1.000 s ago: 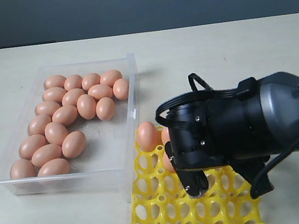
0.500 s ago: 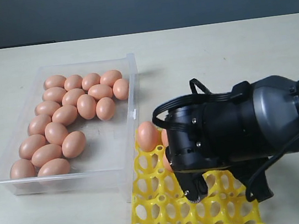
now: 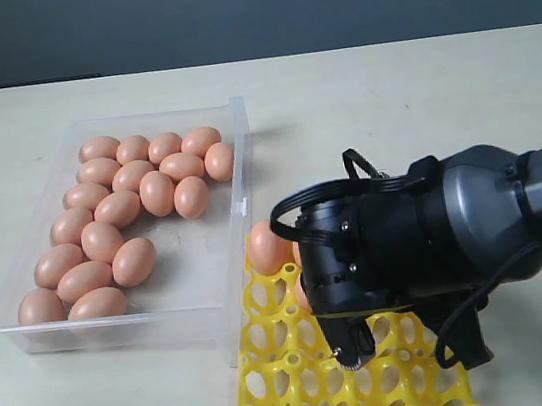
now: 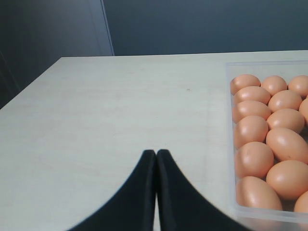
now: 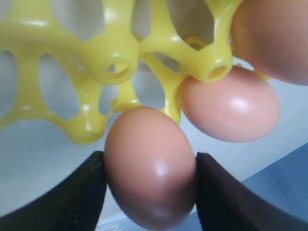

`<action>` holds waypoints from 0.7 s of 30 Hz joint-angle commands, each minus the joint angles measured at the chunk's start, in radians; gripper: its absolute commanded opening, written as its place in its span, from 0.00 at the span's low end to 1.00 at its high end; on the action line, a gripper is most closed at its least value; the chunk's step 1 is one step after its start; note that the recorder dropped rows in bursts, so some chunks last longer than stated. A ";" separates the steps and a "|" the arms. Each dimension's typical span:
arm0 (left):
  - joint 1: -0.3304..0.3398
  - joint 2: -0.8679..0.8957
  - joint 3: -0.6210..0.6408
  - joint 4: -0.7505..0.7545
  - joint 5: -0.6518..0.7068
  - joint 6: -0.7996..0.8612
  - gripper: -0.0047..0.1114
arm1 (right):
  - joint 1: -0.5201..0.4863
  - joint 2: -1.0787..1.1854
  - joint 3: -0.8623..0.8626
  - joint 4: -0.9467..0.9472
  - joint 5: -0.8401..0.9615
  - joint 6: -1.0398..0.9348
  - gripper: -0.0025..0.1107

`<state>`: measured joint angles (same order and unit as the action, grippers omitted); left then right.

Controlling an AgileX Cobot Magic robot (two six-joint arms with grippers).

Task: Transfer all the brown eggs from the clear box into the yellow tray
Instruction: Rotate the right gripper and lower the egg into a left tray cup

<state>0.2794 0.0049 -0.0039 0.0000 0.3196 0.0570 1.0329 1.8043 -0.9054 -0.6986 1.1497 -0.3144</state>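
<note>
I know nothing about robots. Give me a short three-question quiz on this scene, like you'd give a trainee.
1. True or false: the left gripper is shut and empty.
2. What is the right gripper clamped on? A) a brown egg B) a cable C) nothing
3. Fill in: the held egg hangs over the ___ tray.

Key: 1 true; 2 A; 3 yellow.
</note>
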 commanded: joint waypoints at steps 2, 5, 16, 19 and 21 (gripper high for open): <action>-0.005 -0.005 0.004 0.000 -0.011 0.000 0.04 | 0.004 -0.004 0.002 -0.008 -0.001 0.002 0.29; -0.005 -0.005 0.004 0.000 -0.011 0.000 0.04 | 0.004 -0.004 0.002 -0.013 -0.001 0.013 0.31; -0.005 -0.005 0.004 0.000 -0.011 0.000 0.04 | 0.008 -0.007 0.002 -0.014 0.018 0.020 0.31; -0.005 -0.005 0.004 0.000 -0.011 0.000 0.04 | 0.041 -0.007 0.002 -0.026 0.027 0.020 0.31; -0.005 -0.005 0.004 0.000 -0.011 0.000 0.04 | 0.069 -0.007 0.002 -0.026 0.022 0.020 0.31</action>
<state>0.2794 0.0049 -0.0039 0.0000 0.3196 0.0570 1.0695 1.8043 -0.9054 -0.7161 1.1643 -0.2965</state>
